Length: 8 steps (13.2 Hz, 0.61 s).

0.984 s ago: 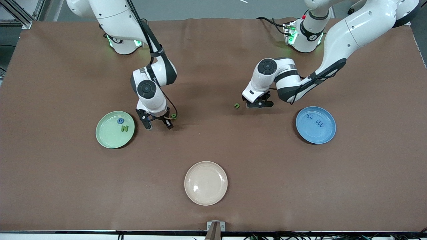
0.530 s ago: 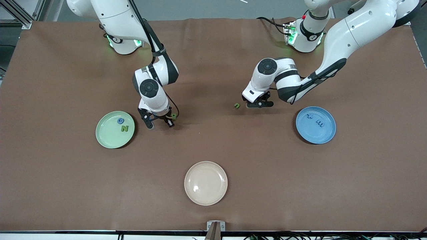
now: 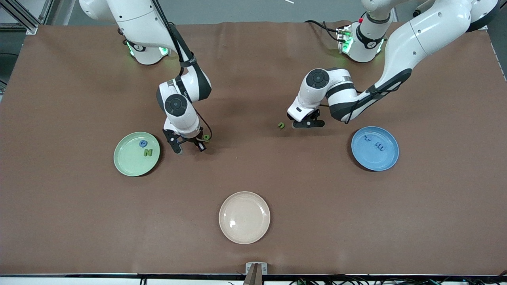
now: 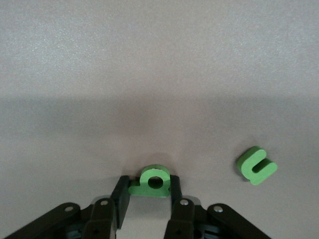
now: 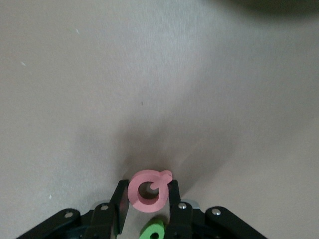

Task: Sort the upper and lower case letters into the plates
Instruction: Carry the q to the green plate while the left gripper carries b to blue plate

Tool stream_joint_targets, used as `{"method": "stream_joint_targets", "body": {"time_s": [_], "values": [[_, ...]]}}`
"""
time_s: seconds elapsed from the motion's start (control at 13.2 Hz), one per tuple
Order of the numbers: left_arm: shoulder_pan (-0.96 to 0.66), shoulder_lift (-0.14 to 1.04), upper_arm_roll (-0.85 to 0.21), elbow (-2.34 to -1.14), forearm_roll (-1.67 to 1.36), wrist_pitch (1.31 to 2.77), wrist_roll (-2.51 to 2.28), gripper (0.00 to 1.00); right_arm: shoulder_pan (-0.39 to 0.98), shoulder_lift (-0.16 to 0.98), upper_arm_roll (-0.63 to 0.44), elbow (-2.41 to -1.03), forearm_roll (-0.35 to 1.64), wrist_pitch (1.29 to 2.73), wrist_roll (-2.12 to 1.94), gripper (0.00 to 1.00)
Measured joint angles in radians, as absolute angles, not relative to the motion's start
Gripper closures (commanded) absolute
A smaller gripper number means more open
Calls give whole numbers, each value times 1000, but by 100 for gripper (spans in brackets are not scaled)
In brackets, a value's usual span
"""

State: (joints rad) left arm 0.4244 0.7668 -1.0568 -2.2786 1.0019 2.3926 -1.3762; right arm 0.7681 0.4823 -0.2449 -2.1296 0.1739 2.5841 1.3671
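Versus a second ago: your right gripper has drawn its fingers in and shifted slightly toward the robots' edge of the table; the left gripper sits where it was, fingers also narrower (the rest of the table looks unchanged).

Right gripper, low over the table just beside the pale green plate: fingers clamped on a pink ring-shaped letter, probably a Q. A green letter lies right at the fingers; which letter it is I can't tell.

Left gripper, low over the middle of the table toward the blue plate: fingers closed on a small green b. A green n lies loose on the table just beside it, toward the right arm's end, not touching.

Green plate, toward the right arm's end: holds a green N and a blue letter. Blue plate, toward the left arm's end: two blue letters. A beige plate sits near the table edge closest to the front camera, mid-width.

Surface is a brown mat covering the table; grey floor and an aluminium frame show at the corner by the right arm's base.
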Motion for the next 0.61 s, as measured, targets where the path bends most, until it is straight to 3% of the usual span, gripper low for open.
{"method": "stream_joint_targets", "body": {"time_s": [0.38, 0.61], "values": [[438, 766, -1040, -2219, 1003, 2380, -1313, 80, 635, 364, -258, -2104, 174, 2365, 864, 99], [467, 765, -1040, -2137, 1000, 2354, -1230, 80, 556, 315, -259, -2114, 174, 2319, 648, 99]]}}
